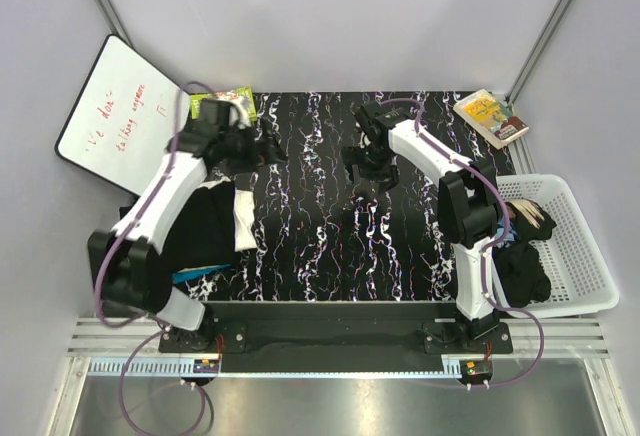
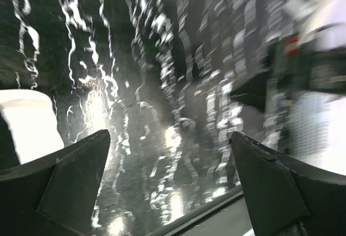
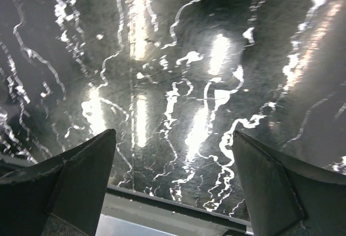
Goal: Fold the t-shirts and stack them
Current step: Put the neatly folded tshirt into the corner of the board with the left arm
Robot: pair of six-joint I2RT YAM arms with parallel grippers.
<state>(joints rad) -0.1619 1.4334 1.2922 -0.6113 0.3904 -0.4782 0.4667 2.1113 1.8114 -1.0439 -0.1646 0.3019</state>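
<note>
White slatted basket (image 1: 590,256) at 4 o'clock, just off the mat's right edge. Black cloth (image 1: 522,271) is bunched in its near half and dark cloth (image 1: 530,218) with a tan print sits in its far half, partly hidden by the right arm.

Tee pile at 8 o'clock on the mat's left edge, under the left arm: black tee (image 1: 205,226) on top, white tee (image 1: 244,218) sticking out on its right side, blue-printed bit (image 1: 195,274) showing at the near edge.

Mat (image 1: 320,246) is black with white veining, and open room runs down its middle from 12 to 6.

I have the left gripper (image 2: 168,138) at 11 o'clock, fingers wide apart with nothing between them. Its wrist view is blurred, with white cloth low on the left. Right gripper (image 3: 173,133) at 1 o'clock, fingers spread, only mat beneath. The two grippers are well apart.

Whiteboard (image 1: 110,111) leans at 10 o'clock. Green packet (image 1: 235,99) lies at the far edge just beyond the left gripper. Book (image 1: 490,116) at 2 o'clock, off the mat corner.
</note>
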